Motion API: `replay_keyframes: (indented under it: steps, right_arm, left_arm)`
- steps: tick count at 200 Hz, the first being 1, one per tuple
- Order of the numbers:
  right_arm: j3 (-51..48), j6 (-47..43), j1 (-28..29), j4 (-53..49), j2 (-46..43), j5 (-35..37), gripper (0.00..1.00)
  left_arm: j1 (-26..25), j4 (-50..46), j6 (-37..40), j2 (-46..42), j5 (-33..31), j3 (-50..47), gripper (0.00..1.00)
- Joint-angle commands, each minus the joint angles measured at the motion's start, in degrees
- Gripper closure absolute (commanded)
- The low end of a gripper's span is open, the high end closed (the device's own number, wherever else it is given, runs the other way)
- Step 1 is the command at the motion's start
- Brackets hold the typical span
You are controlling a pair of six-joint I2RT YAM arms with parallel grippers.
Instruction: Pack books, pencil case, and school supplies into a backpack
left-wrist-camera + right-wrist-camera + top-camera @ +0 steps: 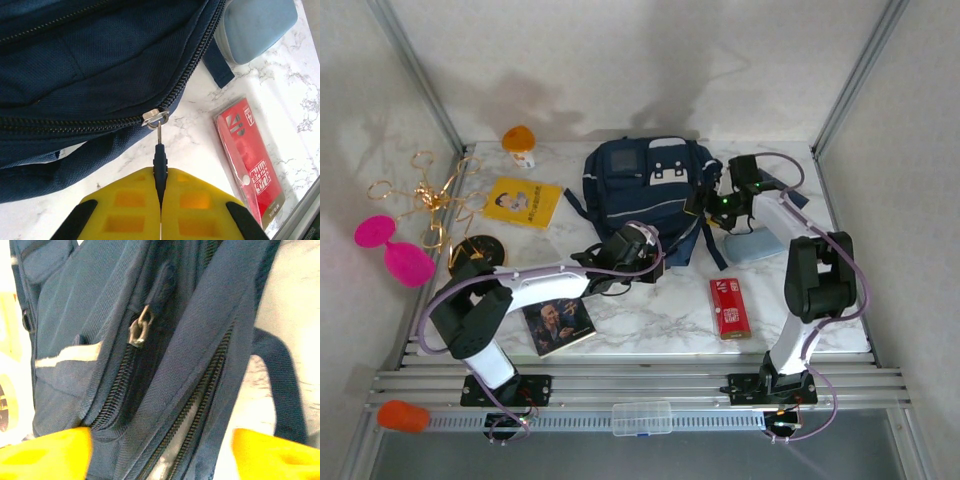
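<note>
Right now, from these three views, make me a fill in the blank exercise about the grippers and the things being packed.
1. The left gripper is shut on the zipper pull of the ____.
2. The right gripper faces the backpack with its jaws ____.
3. The red box lies on the ____, outside the backpack.
4. The book farthest from the arms' bases has a ____ cover.
Missing words: backpack; open; table; yellow.

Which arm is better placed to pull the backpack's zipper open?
Probably left: the left hand is shut on the zipper pull; the right hand stands open at the backpack, gripping nothing.
</note>
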Motion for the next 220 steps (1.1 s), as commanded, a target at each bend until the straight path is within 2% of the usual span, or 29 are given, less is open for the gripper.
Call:
replay_keyframes:
  steps: [1,14,30,55,74,93,112,135,189,200,220]
  right_arm:
    - [-4.1,4.7,-0.3,1.6,-5.4,2.7,0.08]
    - [-8.7,8.7,0.7,2.9,-8.1,1.8,0.02]
    - [-13.7,14.0,2.5,5.5,-11.3,0.0,0.01]
    - [-20.7,25.3,7.0,15.4,-14.5,-1.8,0.01]
    - [-23.6,32.9,9.9,21.4,-14.0,-0.4,0.03]
    - [-25.0,38.1,12.0,25.7,-13.2,3.0,0.09]
    - [-24.5,39.7,13.5,27.3,-12.0,7.1,0.21]
    - [-22.2,38.8,14.1,27.7,-9.5,7.7,0.35]
    - [-16.9,30.3,16.8,24.5,-7.5,7.8,0.94]
    - [-16.8,27.4,17.0,23.2,-8.3,7.8,1.0]
    - [-16.7,20.5,15.9,19.3,-10.6,7.2,1.0]
  left_arm:
    - [-0.6,0.6,-1.0,1.3,2.8,2.7,1.0]
    - [-0.6,0.7,-1.2,1.7,2.8,3.0,1.0]
    - [-0.5,0.7,-1.0,2.0,2.8,3.4,1.0]
    - [-0.6,0.7,-0.9,2.5,3.0,3.7,1.0]
    - [-0.6,0.7,-1.0,2.5,3.2,4.0,1.0]
    - [-0.7,1.0,-1.2,2.3,3.1,3.9,1.0]
    - [-0.7,1.0,-1.2,2.0,2.8,3.6,1.0]
    - [-0.7,0.9,-0.9,2.1,2.4,3.7,1.0]
    - [-0.6,-0.9,-0.8,0.9,0.5,4.0,1.0]
    - [-0.6,-1.8,-0.8,0.1,-0.1,3.5,1.0]
    - [-0.5,-5.4,0.3,-2.1,-1.7,2.4,1.0]
